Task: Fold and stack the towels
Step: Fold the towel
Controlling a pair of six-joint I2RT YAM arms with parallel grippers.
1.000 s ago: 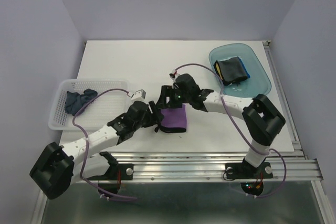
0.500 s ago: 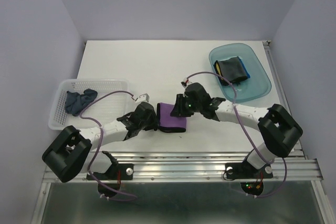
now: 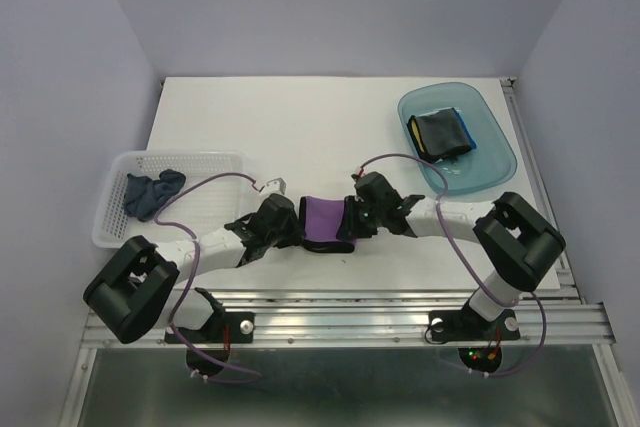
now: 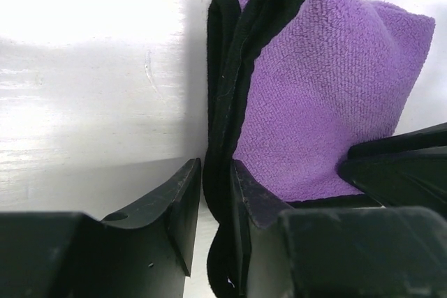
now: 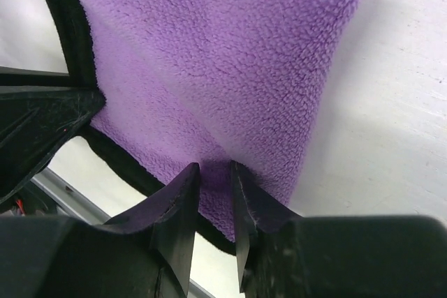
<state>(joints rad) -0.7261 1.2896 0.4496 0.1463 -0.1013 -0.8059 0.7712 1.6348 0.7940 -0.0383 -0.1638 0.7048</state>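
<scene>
— Where is the purple towel (image 3: 325, 222) found?
— On the table (image 3: 300, 117), near the middle of its near edge, between the two grippers.
— How are the fingers set?
— The left gripper (image 4: 215, 179) is clamped on the black edging; the right gripper (image 5: 215, 176) is pinched on the purple pile at the opposite side.
— And the others?
— A navy towel (image 3: 150, 190) is seen crumpled in the basket (image 3: 215, 162) at the left edge; a folded towel (image 3: 440, 134) lies in the tray (image 3: 495, 162) by the far right corner.

arms: left arm (image 3: 200, 247) and right arm (image 3: 455, 215), white tubes, big black round joints | wires: a thin purple wire (image 3: 190, 192) on each | hands: left hand (image 3: 297, 232), right hand (image 3: 350, 219), black, two flat pointy fingers (image 4: 174, 200) | bases: black, on the metal rail (image 3: 340, 312), tiny red lights under it
</scene>
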